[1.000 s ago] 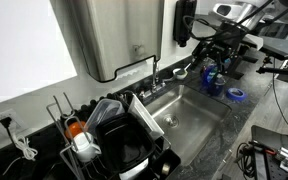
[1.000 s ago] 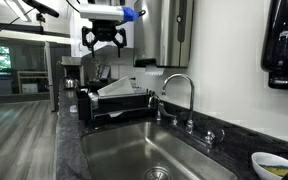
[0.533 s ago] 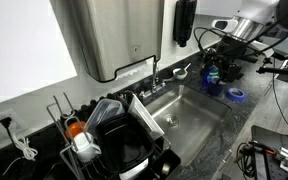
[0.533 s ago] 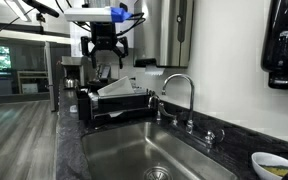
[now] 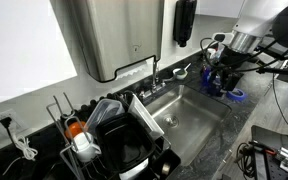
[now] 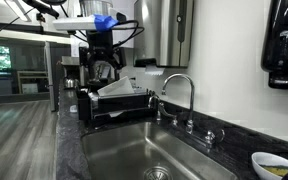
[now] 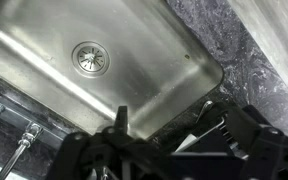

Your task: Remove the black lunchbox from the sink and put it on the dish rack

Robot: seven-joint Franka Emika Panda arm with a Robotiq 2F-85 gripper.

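Note:
The black lunchbox [image 5: 118,141] sits in the black wire dish rack [image 5: 71,157] at the near end of the stainless sink [image 5: 199,125]. My gripper [image 5: 218,82] hangs in the air with its fingers spread and nothing between them. In an exterior view it [image 6: 105,70] hangs just above the dish rack [image 6: 85,104], beyond the sink [image 6: 124,152]. The wrist view looks down into the bare sink basin [image 7: 44,40] with its drain [image 7: 92,58]. My gripper's dark body [image 7: 154,160] fills the bottom edge there, with rack wires beside it.
A clear plastic container [image 5: 102,108] leans in the rack next to a white cup [image 5: 87,149]. The chrome faucet [image 5: 156,72] stands at the sink's back wall. A blue tape roll [image 5: 237,94] lies on the dark counter. A steel dispenser [image 5: 109,35] hangs above.
My gripper has come down lower, towards the dish rack in one exterior view. The lunchbox has stayed in the rack. The fingers stay spread.

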